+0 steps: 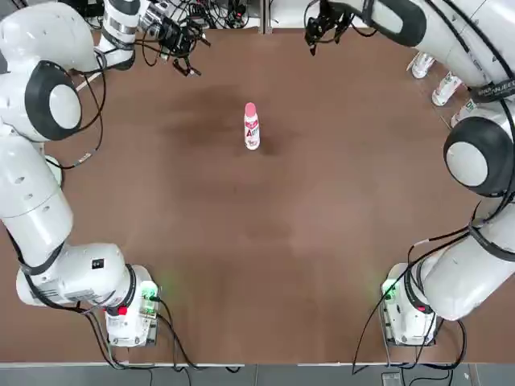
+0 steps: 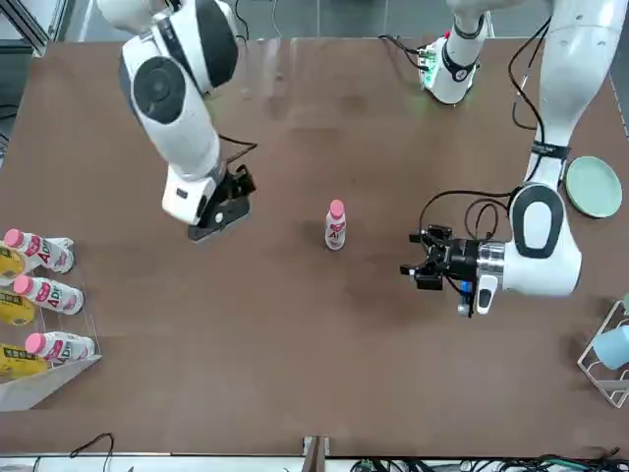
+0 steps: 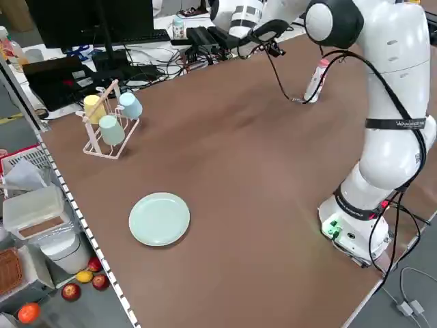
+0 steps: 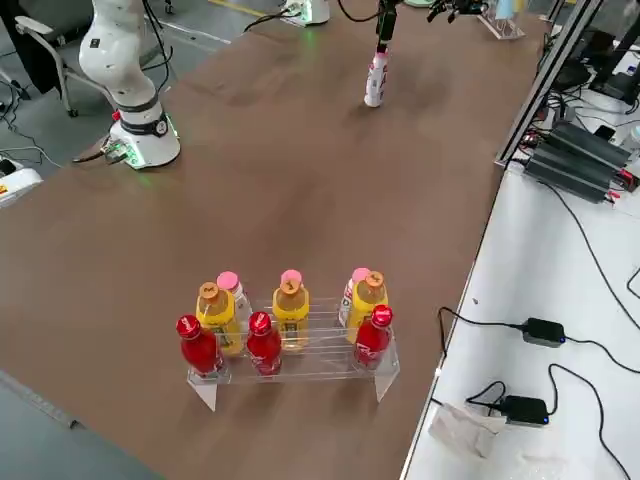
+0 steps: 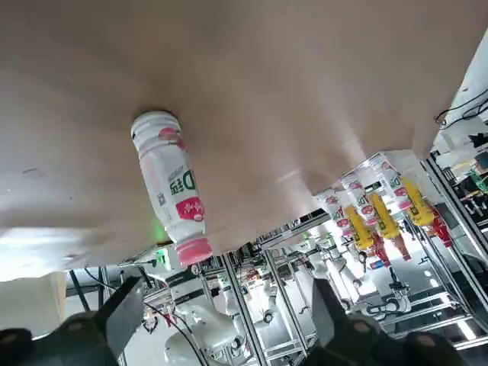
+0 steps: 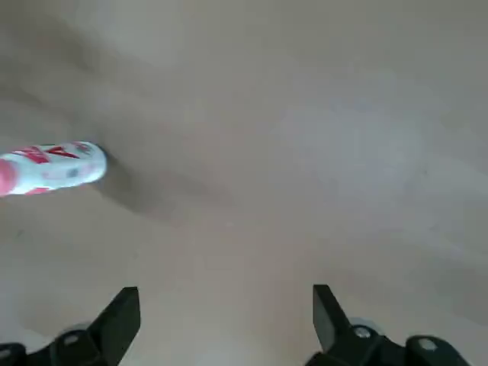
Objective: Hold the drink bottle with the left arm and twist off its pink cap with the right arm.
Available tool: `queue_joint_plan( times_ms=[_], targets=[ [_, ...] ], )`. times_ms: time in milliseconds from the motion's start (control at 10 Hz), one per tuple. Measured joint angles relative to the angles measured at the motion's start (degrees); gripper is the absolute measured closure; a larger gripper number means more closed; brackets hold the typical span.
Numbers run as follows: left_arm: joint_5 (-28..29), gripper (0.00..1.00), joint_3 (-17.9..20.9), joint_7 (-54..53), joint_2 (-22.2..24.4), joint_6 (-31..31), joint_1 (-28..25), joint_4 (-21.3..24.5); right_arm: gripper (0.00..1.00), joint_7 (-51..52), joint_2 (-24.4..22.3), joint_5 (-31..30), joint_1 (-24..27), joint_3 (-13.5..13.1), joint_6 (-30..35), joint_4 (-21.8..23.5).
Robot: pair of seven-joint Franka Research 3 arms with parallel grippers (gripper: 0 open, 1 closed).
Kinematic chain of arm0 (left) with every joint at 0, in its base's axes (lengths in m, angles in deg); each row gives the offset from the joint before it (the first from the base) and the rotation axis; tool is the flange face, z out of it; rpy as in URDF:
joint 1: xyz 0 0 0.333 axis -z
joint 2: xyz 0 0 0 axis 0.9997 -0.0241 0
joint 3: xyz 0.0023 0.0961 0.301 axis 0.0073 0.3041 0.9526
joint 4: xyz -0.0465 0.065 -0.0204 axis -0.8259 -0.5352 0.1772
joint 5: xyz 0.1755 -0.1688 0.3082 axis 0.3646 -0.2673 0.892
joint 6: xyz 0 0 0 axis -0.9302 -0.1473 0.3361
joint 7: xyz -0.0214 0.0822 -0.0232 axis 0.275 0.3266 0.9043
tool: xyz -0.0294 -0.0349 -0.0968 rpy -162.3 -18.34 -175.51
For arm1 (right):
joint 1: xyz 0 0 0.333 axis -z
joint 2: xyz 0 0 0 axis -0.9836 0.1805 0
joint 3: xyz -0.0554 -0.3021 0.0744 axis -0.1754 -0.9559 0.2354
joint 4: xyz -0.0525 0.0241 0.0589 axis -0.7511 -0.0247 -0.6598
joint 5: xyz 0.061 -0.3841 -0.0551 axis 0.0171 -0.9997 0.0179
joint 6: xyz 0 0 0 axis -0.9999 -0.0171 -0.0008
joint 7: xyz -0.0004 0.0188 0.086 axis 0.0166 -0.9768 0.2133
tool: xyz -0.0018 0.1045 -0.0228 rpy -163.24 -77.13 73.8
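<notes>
Drink bottle (image 1: pixel 252 129) upright near the middle of the brown table (image 1: pixel 257 265), pink cap (image 1: pixel 250 108) screwed on, nothing touching it.

Left arm (image 1: pixel 40 161) bent out along its own side of the table from the bottle, wrist laid nearly level, left gripper (image 2: pixel 418 267) aimed sideways toward the bottle but well apart from it; fingers (image 5: pixel 122 316) spread wide, empty, the bottle framed between them farther off.

Right arm (image 1: pixel 475 153) reaching past the bottle on the opposite side, right gripper (image 2: pixel 221 211) tilted down over bare table beside the bottle, also well apart; fingers (image 6: pixel 122 313) wide open, holding nothing.

Beyond the right gripper from the bottle, at the table edge, a clear rack (image 4: pixel 290 365) of red, yellow and pink-capped bottles. Beyond the left gripper, a pale green plate (image 3: pixel 160 219) and a cup stand (image 3: pixel 109 126). Off the table past those, a monitor (image 3: pixel 89 24) and cables.
</notes>
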Motion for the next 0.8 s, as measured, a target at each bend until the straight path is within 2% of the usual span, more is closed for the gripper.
queue_joint_plan(
  times_ms=[400, 800],
  targets=[
    [-0.17, 0.04, -2.10, -4.47, -3.89, -4.58, -0.01, -0.03, 0.00, -0.30, 0.86, 0.49, -5.70, 0.09, -3.41, 0.09],
    [-4.64, 0.04, -2.09, -9.21, -5.07, -5.55, -0.59, -0.11, 0.00, -0.81, 2.05, 0.56, -14.91, 0.17, -3.96, 0.80]
  ],
)
